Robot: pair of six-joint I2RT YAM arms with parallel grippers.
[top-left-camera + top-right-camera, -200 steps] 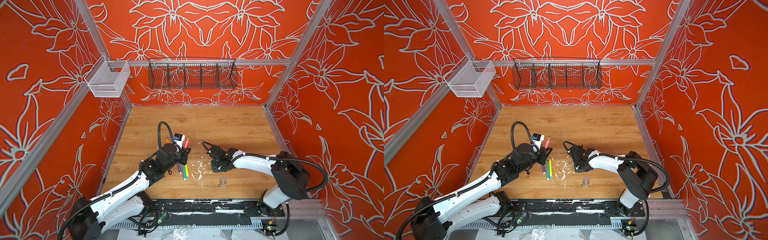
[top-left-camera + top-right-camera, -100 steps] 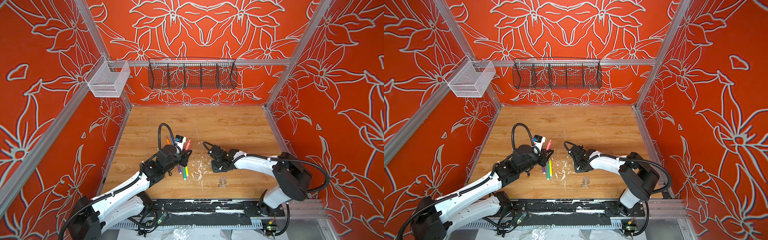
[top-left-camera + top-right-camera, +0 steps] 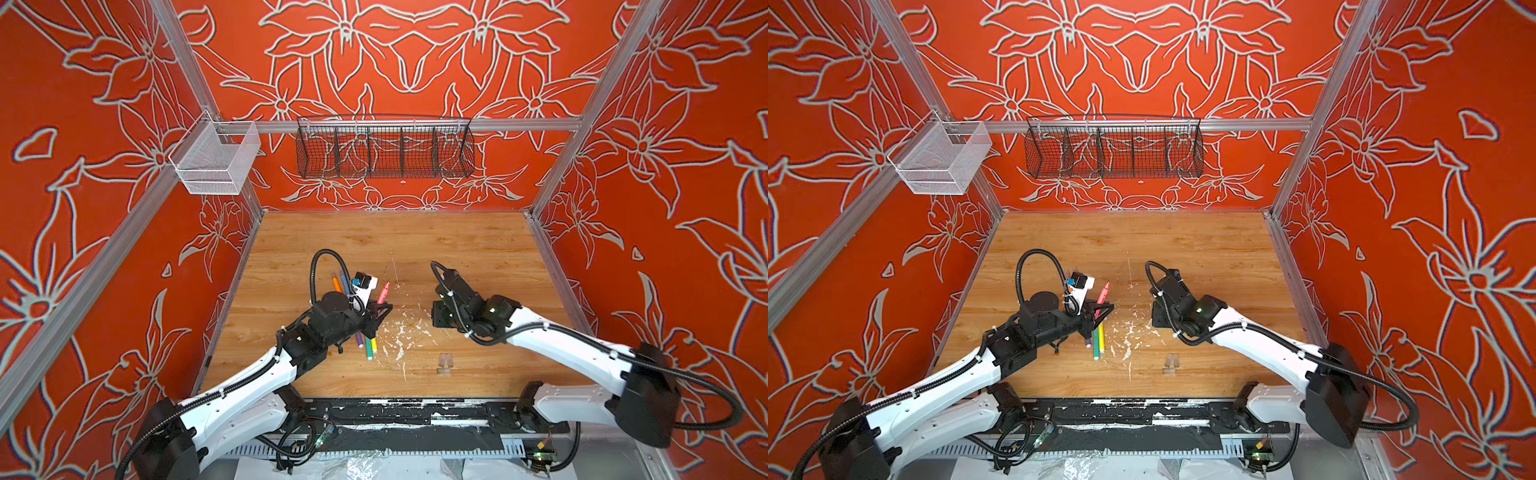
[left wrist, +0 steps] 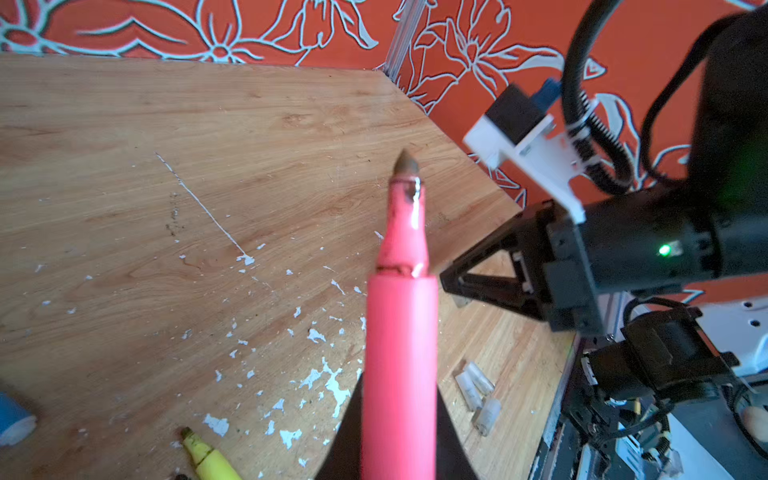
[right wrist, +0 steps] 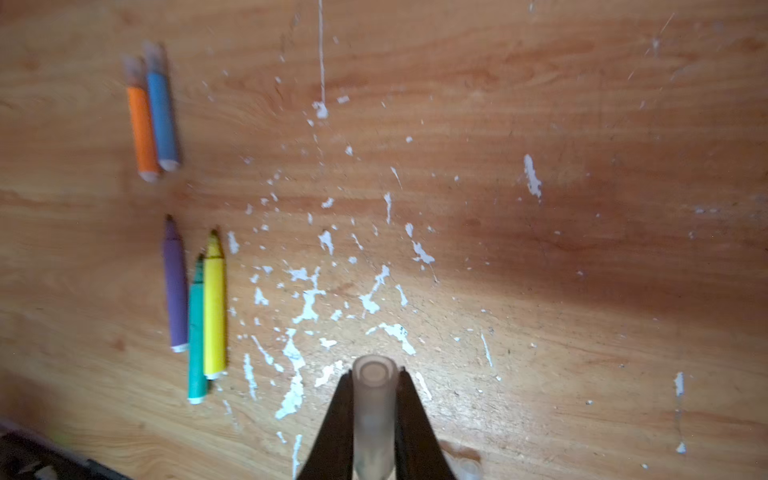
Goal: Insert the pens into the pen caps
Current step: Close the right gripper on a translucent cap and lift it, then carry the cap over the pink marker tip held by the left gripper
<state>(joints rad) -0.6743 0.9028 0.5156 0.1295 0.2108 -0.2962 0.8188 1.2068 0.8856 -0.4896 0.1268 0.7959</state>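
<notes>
Left pincer (image 3: 380,309) is closed on the pink pen (image 3: 382,292), gripped low on the barrel. The bare tip points toward the upper right, near frame centre in both top views.

Right pincer (image 5: 374,376) is clamped on a clear cap (image 5: 373,409). Cap axis runs along the fingers, open mouth outward, facing the bench (image 5: 582,124).

Key relation: in a top view the right pincer sits right of the pen tip, near but apart, with white flecks (image 3: 399,332) on the bench between. My read is the axes aren't in line, since the tip aims up and away and the mouth aims down. Next move needs them nose to nose. Both arms look equally near.

Purple pen (image 5: 174,286), green pen (image 5: 196,332) and yellow pen (image 5: 215,307) lie bare, side by side. Orange pen (image 5: 142,133) and blue pen (image 5: 161,120) look capped, but it's blurred. Spare caps (image 3: 444,363) are lower centre-right.

Hidden: the held cap can't be made out in the top views because the right arm covers it. The pink pen's rear end is cut off.
</notes>
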